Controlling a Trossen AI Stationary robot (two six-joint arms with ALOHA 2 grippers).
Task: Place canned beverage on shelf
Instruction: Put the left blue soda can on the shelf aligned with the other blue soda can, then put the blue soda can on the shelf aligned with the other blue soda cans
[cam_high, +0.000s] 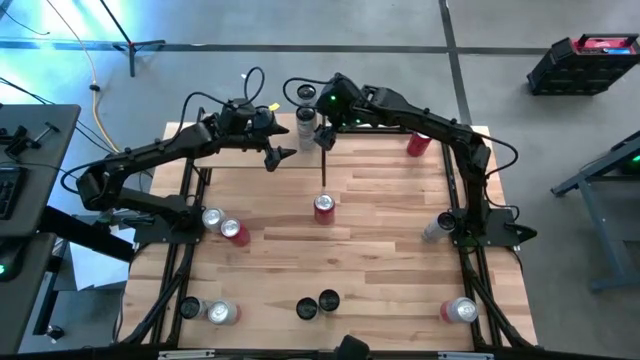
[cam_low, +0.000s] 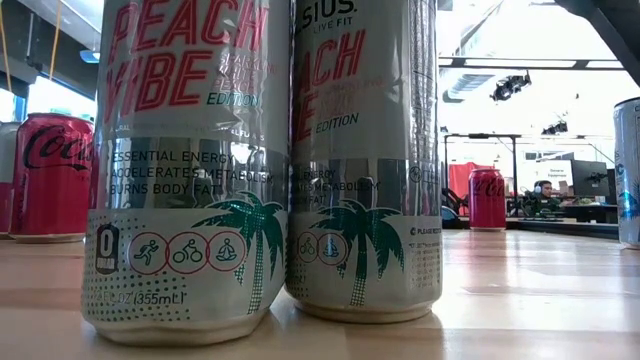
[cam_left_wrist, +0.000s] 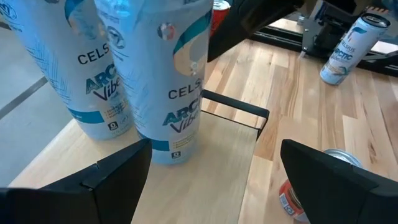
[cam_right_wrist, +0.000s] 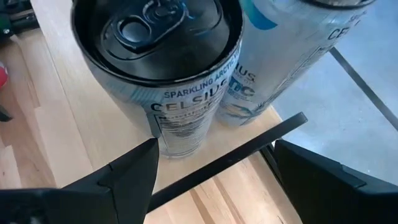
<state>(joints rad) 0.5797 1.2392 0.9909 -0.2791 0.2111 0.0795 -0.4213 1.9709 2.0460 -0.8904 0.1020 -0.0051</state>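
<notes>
Two white cans (cam_high: 306, 122) stand on the shelf (cam_left_wrist: 211, 162) at the table's far edge. The left gripper (cam_high: 283, 155) and right gripper (cam_high: 323, 138) hover beside them, fingers spread wide, holding nothing.

Two cans (cam_high: 306, 122) stand side by side on the shelf (cam_left_wrist: 205, 155) at the table's (cam_high: 380, 250) far edge, between both grippers. Another can (cam_high: 324, 208) stands mid-table; others, perhaps eight, sit near the sides and front.

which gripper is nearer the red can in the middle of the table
Right. The right gripper hangs open over the table's far edge, straight beyond the red can; the open left gripper sits farther off to the side.
</notes>
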